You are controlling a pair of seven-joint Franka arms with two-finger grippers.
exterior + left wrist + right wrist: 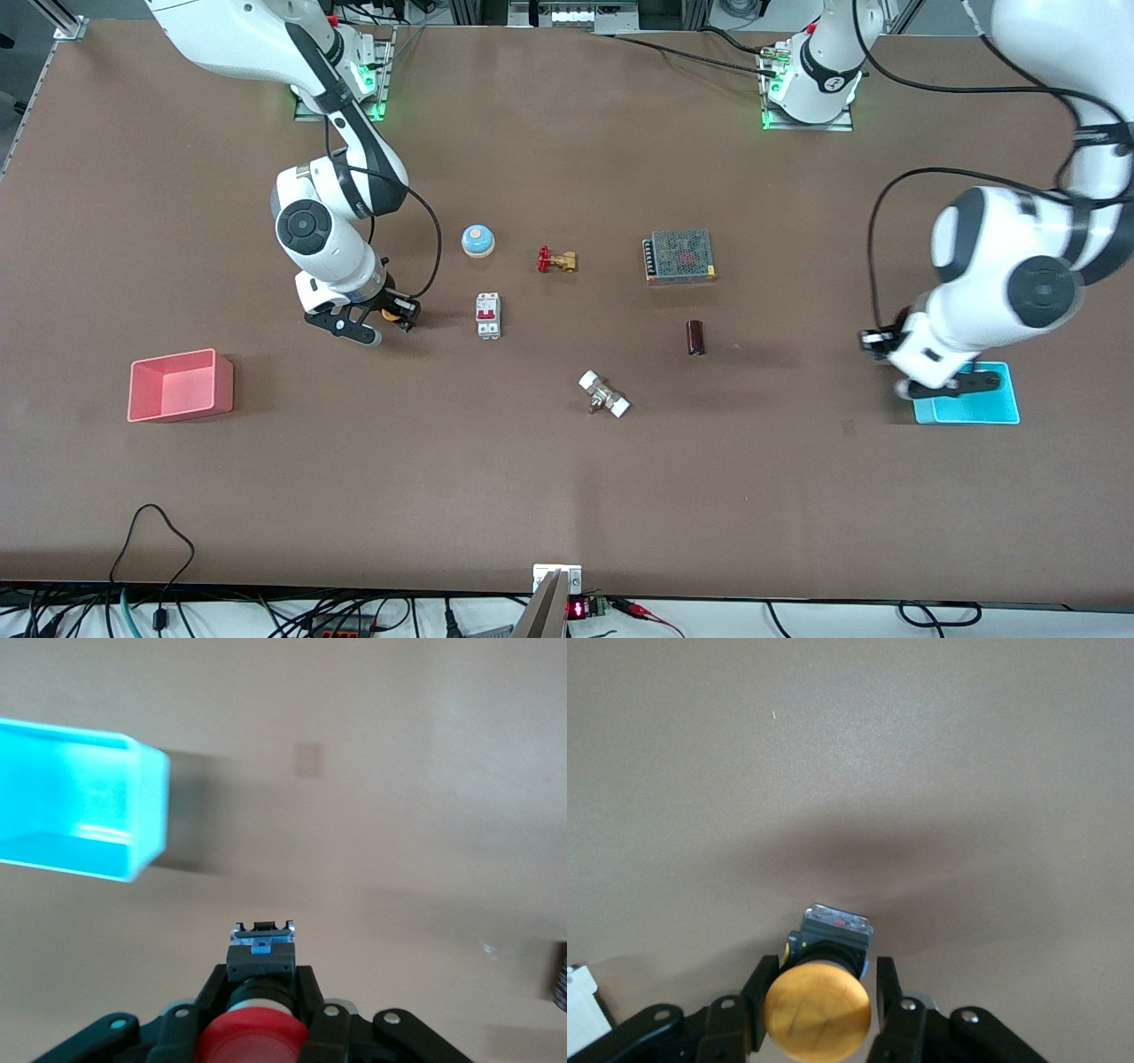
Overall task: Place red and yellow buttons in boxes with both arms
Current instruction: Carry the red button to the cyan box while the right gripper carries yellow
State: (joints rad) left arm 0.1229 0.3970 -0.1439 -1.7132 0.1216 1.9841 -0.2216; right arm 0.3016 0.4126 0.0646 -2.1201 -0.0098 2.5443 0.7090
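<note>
Front: right gripper (383, 321) up over bare table beside the white circuit breaker (488, 315), toward the pink box (180, 385); yellow button (389, 313) in it. Left gripper (886, 346) over the cyan box (974, 404) edge.

Left wrist: fingers (308, 994) clenched on red button (252, 1038), cap toward camera, body pointing down; cyan box well apart.

Right wrist: fingers (888, 992) clamp yellow button, same axis.

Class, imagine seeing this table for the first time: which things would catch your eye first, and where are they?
Each arm carries a button: the right gripper grips the yellow button over bare table beside the breaker, and the left gripper grips the red button by the cyan box. The pink box sits at the right arm's end.
</note>
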